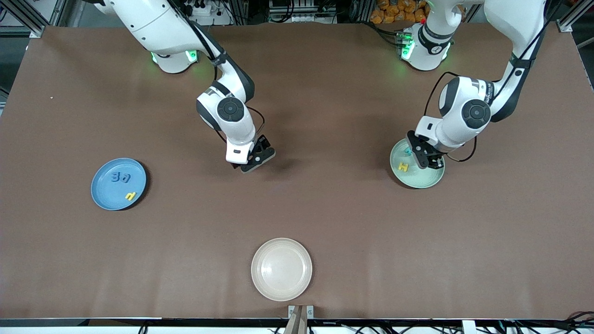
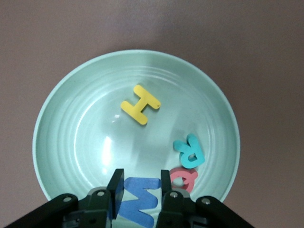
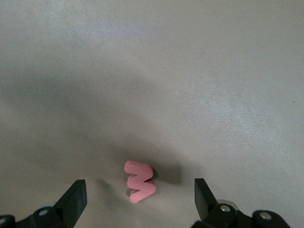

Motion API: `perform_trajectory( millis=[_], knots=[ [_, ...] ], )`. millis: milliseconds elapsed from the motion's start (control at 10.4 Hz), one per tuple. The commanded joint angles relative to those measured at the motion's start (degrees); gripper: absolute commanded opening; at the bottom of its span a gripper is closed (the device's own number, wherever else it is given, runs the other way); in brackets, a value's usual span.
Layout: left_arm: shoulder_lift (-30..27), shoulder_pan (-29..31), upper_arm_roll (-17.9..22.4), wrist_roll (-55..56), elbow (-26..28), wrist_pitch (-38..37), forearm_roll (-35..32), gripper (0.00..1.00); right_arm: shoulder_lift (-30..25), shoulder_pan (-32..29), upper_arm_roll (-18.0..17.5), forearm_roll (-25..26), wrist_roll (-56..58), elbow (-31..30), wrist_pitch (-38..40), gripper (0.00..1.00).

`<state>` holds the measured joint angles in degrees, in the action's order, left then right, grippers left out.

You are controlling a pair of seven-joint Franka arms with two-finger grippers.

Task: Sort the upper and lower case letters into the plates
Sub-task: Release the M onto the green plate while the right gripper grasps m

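My left gripper (image 2: 139, 184) is over the mint green plate (image 2: 71, 142) and shut on the blue capital W (image 2: 141, 202), whose sides sit between the fingers. In that plate lie a yellow H (image 2: 139, 104), a teal R (image 2: 189, 151) and a red Q (image 2: 185, 179). My right gripper (image 3: 139, 191) hangs open low over the bare table near its middle, with the small red w (image 3: 140, 182) lying between its wide-spread fingers, apart from both. The blue plate (image 1: 101, 194) at the right arm's end holds two blue small letters (image 1: 123, 176) and a yellow one (image 1: 130, 196).
A cream-white plate (image 1: 281, 269) sits near the table's front edge, closest to the front camera, with nothing in it. In the front view the left gripper (image 1: 429, 160) covers part of the mint plate (image 1: 420, 180), and the right gripper (image 1: 254, 161) hides the red w.
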<state>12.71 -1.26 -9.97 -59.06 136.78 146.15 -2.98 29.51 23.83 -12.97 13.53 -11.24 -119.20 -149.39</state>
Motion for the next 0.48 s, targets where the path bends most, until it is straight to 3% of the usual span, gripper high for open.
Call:
perform_trajectory(
  millis=[0,96,192,287,383],
  knots=[
    [0.3,0.2,0.0,-1.8,0.8,1.9,0.8,0.18,1.3,-0.4,-0.7,1.3,0.5,-0.3,-1.9,1.00],
    [0.4,0.3,0.1,-1.8,0.8,1.9,0.8,0.19,1.3,-0.3,-0.7,1.3,0.5,-0.2,-1.9,1.00],
    [0.5,0.3,0.1,-1.7,0.8,2.0,0.8,0.47,1.7,-0.2,-0.7,1.4,0.5,0.0,-1.9,1.00],
    [0.5,0.3,0.1,-1.8,0.7,2.0,0.8,0.65,2.1,-0.2,-0.7,1.4,0.5,0.5,-1.9,1.00],
    [0.6,0.4,0.1,-1.7,0.7,2.0,0.8,1.00,2.1,-0.2,-0.7,1.4,0.5,0.4,-1.8,1.00]
  ],
)
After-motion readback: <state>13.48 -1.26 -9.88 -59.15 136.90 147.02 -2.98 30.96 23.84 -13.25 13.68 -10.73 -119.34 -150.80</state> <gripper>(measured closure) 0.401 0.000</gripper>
